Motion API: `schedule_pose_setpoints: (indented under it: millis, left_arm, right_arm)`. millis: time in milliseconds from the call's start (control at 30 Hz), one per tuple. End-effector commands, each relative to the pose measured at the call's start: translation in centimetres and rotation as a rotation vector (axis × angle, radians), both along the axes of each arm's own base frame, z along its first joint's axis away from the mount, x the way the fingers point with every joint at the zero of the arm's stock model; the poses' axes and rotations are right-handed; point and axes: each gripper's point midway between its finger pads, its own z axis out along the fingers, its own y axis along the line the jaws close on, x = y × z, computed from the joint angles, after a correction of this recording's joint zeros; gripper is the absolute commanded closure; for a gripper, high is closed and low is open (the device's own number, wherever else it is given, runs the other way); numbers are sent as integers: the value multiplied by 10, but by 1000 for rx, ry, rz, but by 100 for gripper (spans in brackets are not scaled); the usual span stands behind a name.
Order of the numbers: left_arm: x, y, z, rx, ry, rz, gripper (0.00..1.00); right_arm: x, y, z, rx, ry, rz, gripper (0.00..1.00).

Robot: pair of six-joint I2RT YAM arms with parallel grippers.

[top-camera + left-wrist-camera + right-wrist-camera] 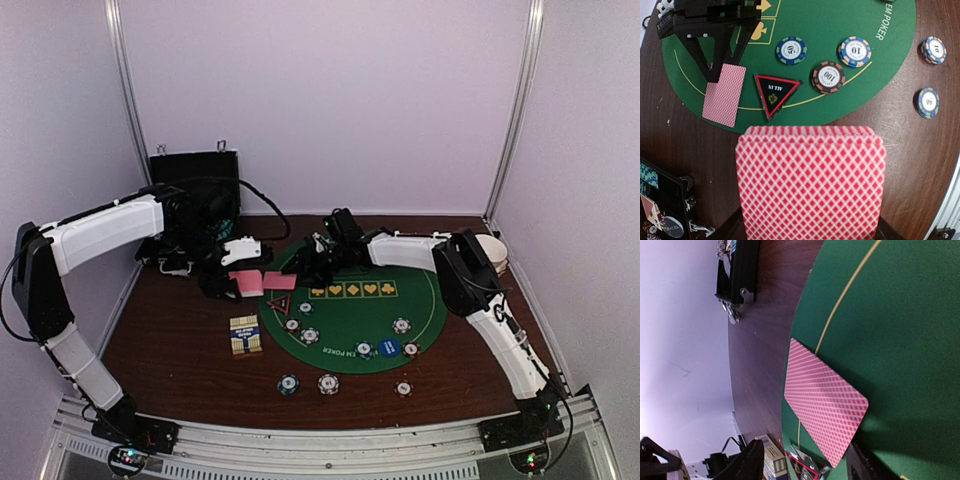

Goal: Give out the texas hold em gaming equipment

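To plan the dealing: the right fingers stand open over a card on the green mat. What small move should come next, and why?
Probably lift the right gripper clear of the card: it lies flat on the green mat, fingers apart, and the left gripper holds a stack of cards to deal.

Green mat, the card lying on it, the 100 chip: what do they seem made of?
Green mat: likely felt or similar cloth; matte, no glare, printed gold line.
Card: thin coated paper or plastic, cannot tell which; lies flat, red diamond print.
100 chip: probably moulded plastic or clay composite; thick disc, striped edge, printed round label.
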Motion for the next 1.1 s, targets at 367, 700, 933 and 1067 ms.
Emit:
schedule_pose_setpoints:
  millis: [367, 700, 933, 1067]
  left_arm:
    - [8, -9, 21, -63, -17, 22, 100]
    - [9, -15, 15, -78, 21, 31, 100]
    - [12, -17, 22, -93, 11, 46, 100]
    - [11, -15, 21, -84, 6, 46, 100]
  right_arm:
    - [-26, -39, 71, -155, -166, 35, 1]
    - [-72, -48, 103, -202, -215, 45, 0]
    - [-85, -14, 132, -4, -216, 19, 0]
    - [-89, -4, 150, 45, -235, 45, 0]
